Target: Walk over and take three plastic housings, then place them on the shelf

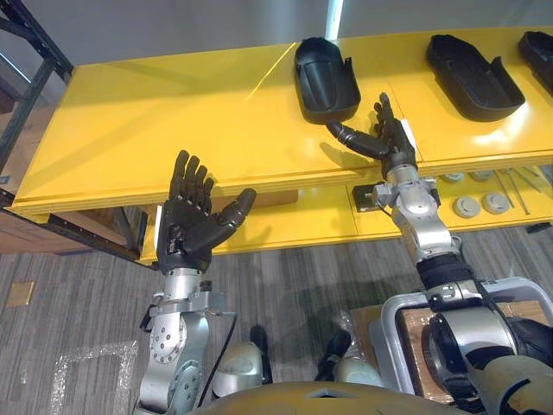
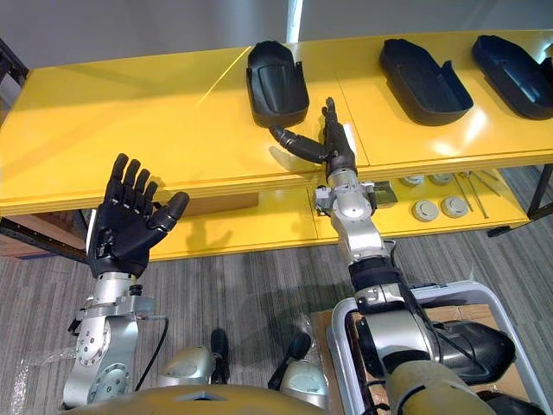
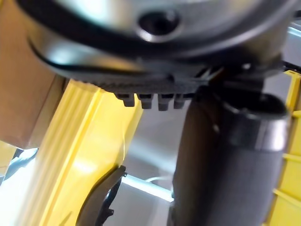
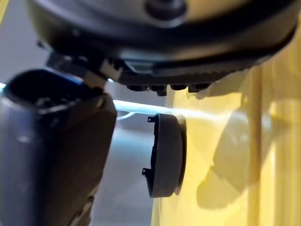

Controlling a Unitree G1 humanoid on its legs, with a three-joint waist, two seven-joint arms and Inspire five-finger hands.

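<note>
Three black plastic housings lie on the top yellow shelf (image 1: 173,130): one (image 1: 326,79) in the middle, a second (image 1: 473,76) to its right, a third (image 1: 540,54) at the far right edge. My right hand (image 1: 390,138) is raised open over the shelf's front edge, just below the middle housing (image 2: 277,83), thumb stretched toward it, holding nothing. That housing (image 4: 164,162) also appears in the right wrist view. My left hand (image 1: 192,220) is held up open in front of the shelf's left part, palm facing inward, empty.
A lower yellow shelf (image 1: 294,220) carries small round grey parts (image 1: 480,205) and thin tools at the right. A dark metal rack (image 1: 34,65) stands at the left. Cardboard (image 1: 19,294) and clear plastic wrap (image 1: 82,372) lie on the striped grey floor.
</note>
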